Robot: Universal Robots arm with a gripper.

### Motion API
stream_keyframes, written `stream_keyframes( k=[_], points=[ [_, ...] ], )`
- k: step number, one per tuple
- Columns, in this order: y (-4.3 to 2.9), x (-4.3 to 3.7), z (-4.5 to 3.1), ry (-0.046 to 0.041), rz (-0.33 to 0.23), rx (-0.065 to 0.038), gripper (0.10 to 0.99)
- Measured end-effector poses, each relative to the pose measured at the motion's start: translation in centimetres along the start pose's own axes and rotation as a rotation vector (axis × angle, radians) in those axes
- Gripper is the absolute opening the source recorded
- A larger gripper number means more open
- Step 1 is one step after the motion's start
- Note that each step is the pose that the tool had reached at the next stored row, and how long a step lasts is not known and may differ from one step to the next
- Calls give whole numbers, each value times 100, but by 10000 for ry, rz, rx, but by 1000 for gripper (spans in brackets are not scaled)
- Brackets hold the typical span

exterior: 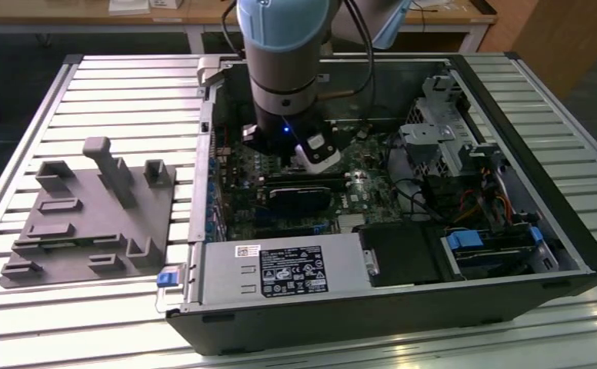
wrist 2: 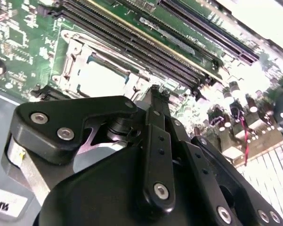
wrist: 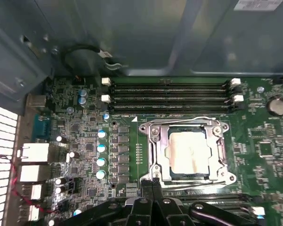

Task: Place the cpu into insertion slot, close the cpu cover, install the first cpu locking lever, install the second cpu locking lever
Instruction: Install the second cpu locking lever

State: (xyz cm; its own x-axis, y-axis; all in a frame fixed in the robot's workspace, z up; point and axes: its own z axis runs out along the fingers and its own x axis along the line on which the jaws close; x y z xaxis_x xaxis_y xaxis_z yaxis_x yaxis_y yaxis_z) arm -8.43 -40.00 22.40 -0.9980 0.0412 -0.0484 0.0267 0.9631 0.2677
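The cpu (wrist: 188, 154) sits in the insertion slot (wrist: 156, 175) with the cpu cover (wrist: 222, 149) down around it. The gripper (wrist: 152, 183) has its fingers pressed together, holding nothing, just beside the slot's edge.

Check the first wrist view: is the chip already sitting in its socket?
Yes, the chip lies flat in the socket, its silvery-tan top showing through the metal cover frame.

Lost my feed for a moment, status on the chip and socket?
Gripper low at the cover's edge, jaws together, holding nothing. Chip seated in the socket, cover down over it. Memory slots alongside, nothing in the way.
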Motion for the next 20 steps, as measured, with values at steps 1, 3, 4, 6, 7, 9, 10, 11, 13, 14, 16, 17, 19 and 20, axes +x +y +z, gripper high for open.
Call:
stream_keyframes(
  k=[1,3,4,6,7,9,10,11,13,14,16,17,19,20],
  points=[
    [2,-1,-10,-2,-4,89,106],
    [5,-1,-20,-14,1,347,106],
    [6,-2,-21,-24,6,492,106],
    [13,-12,-19,-37,30,676,106],
    [18,-23,-17,-42,44,721,106],
    [29,-59,-12,-49,67,763,106],
    [34,-83,-9,-52,77,775,106],
    [39,-109,-6,-55,87,784,106],
    [51,-166,0,-59,101,794,106],
    [58,-196,3,-60,108,796,106],
    [73,-257,10,-63,118,798,106],
    [83,-282,14,-63,120,798,106],
    [109,-325,24,-64,122,800,106],
    [124,-343,29,-64,122,801,106]
  ],
)
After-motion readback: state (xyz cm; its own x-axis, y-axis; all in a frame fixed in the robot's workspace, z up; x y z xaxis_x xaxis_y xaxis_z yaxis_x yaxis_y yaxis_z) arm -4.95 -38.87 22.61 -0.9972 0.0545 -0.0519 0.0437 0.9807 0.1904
